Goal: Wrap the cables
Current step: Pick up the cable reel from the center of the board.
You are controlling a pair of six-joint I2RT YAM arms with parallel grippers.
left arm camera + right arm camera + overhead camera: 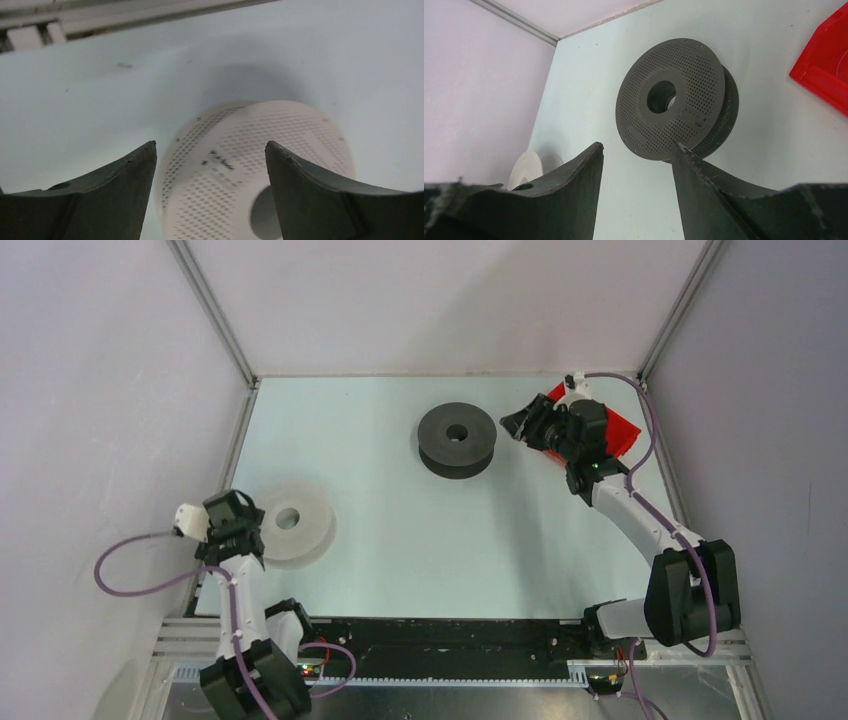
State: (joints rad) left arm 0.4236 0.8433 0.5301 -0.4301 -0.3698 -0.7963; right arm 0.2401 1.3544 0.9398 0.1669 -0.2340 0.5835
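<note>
Left fingers spread, empty | right fingers parted, empty | white spool perforations: left wrist only

The near spool lies left, the far spool centre, a bin far right.

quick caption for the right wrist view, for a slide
Open right hand facing a dark grey perforated spool lying flat on the pale table, red plastic bin at right

1 grey spool, 1 white spool, 1 red bin
</note>
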